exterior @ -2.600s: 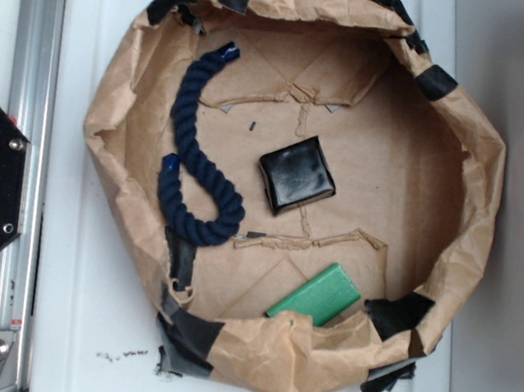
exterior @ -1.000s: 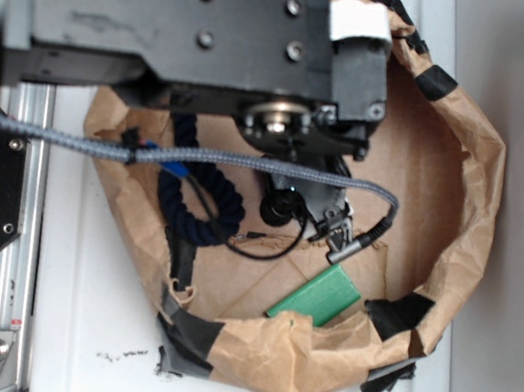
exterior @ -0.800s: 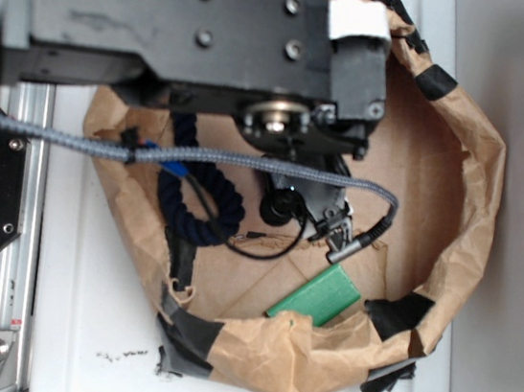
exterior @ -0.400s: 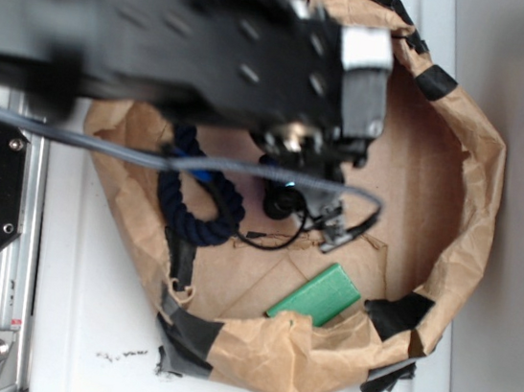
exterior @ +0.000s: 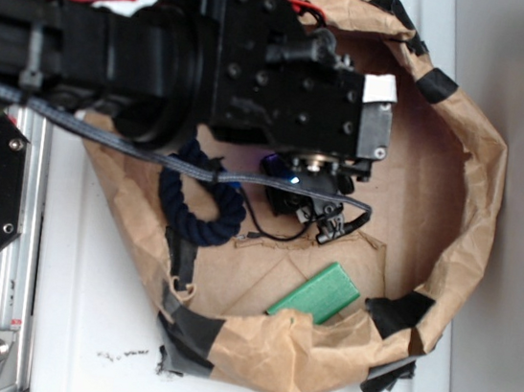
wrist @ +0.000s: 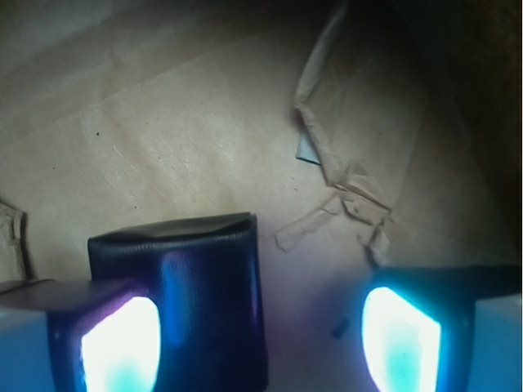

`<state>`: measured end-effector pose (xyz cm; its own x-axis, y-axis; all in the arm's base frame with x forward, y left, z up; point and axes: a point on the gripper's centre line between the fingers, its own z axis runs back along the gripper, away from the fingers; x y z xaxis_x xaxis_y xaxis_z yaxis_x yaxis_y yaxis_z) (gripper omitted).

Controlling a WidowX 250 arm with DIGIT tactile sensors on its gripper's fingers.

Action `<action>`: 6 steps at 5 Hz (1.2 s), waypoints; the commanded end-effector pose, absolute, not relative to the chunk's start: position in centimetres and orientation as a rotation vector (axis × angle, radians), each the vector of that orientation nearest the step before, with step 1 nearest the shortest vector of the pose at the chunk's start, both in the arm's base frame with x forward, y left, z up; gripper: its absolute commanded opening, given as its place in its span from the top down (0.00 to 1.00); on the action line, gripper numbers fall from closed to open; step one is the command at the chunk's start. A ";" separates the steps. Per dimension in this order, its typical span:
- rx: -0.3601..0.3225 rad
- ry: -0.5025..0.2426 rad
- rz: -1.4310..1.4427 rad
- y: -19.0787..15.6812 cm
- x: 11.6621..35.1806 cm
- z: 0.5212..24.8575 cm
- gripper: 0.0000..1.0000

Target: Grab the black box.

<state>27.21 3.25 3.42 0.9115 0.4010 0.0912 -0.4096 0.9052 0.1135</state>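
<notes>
A: Where is the black box [wrist: 184, 298], and what is new?

B: It lies on the brown paper floor [wrist: 188, 122] of the paper-lined basket [exterior: 479, 200], near its middle. In the overhead view the arm [exterior: 164, 57] hides it; the wrist view shows it low and left of centre. Compared with the view a moment earlier, the arm has shifted only a little, and its wrist still sits over the spot where the box lay uncovered at the start.

A: State of the claw [wrist: 261, 335]?

B: Wide. Its two lit pads stand well apart; the left pad [wrist: 118, 347] overlaps the box's left edge, and the right pad [wrist: 400, 339] is clear of it, with bare paper between. Nothing is held.

A: Meaning for the task?

B: Judged from this, the approach is nearly done but the box sits off-centre between the pads; a small shift toward the box before closing seems needed.

A: Orientation of the box?

B: Nearly square, so no marked long axis. One flat face fronts the camera, its top edge roughly level.

A: Surroundings?

B: The blue rope [exterior: 197, 212] curls just left; the green block [exterior: 319, 293] lies nearer the lower rim, apart.
</notes>
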 end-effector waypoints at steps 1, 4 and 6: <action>-0.028 -0.035 0.323 -1.0 28.2 1.8 0.00; -0.043 -0.076 0.281 -2.7 27.4 4.4 1.00; -0.038 -0.250 0.217 2.3 26.0 13.2 1.00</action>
<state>25.40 1.26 11.61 0.9624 0.2057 0.1776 -0.1993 0.9785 -0.0534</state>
